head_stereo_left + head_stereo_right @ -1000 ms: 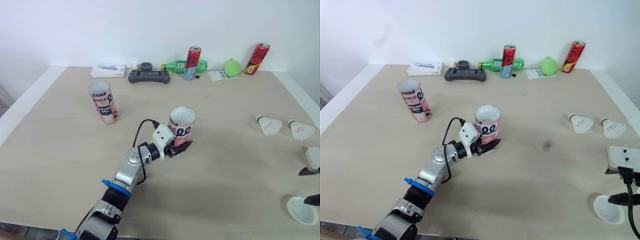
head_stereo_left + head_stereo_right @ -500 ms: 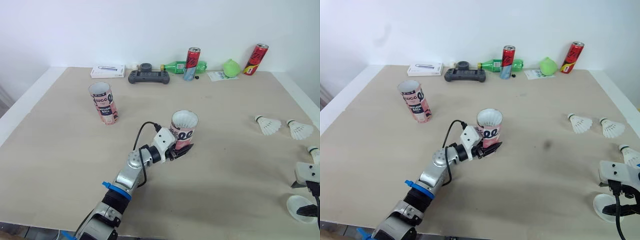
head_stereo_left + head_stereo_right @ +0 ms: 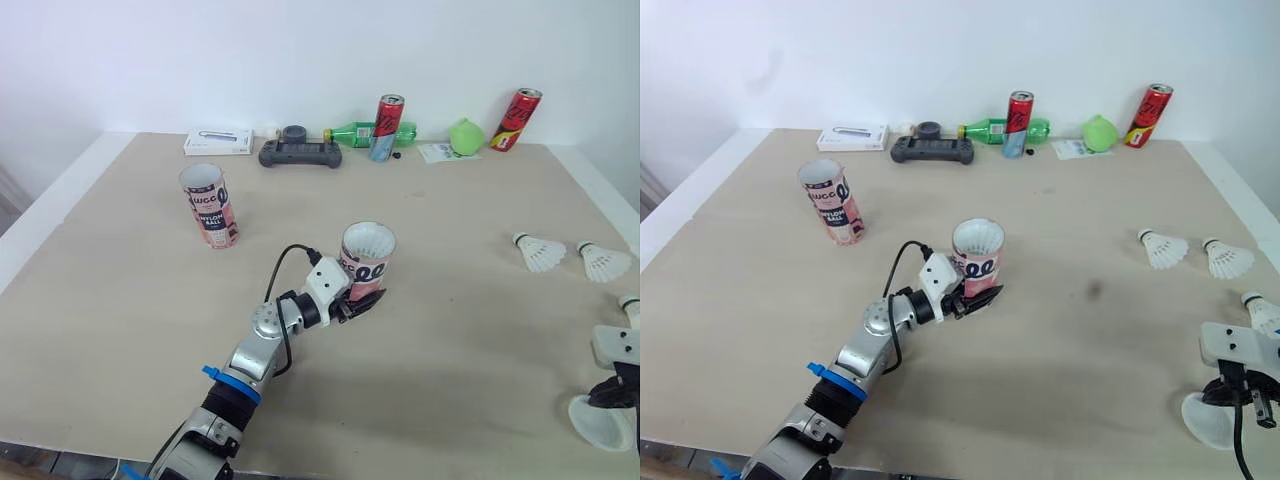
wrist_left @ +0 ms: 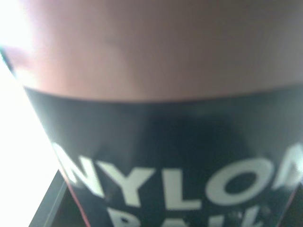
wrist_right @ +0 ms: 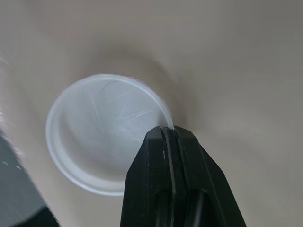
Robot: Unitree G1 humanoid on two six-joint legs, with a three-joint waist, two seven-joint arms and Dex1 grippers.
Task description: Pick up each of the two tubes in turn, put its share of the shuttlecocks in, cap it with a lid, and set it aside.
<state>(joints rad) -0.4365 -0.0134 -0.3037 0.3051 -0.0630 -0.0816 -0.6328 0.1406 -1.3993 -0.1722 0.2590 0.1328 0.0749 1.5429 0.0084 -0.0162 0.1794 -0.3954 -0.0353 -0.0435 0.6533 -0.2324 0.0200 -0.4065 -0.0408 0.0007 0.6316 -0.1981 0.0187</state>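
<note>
Apparently right jaws pinch lid (image 5: 90,142) at rim; left jaws clasp tube (image 3: 367,262).

My left arm (image 3: 262,345) runs up from the near edge of the table (image 3: 120,300), slanting forward and to the right toward the table's middle. The forearm is low over the surface, with a blue band (image 3: 232,377) round it near the elbow and a black cable (image 3: 285,258) looping over the white wrist block. I have the left gripper (image 3: 362,299) level, its black fingers closed on the lower part of the tube (image 3: 368,250). My right arm (image 3: 615,345) is at the near right corner, and the right gripper (image 5: 169,131) points down, its two fingers pressed together with the rim of the lid (image 5: 90,142) pinched between them
</note>
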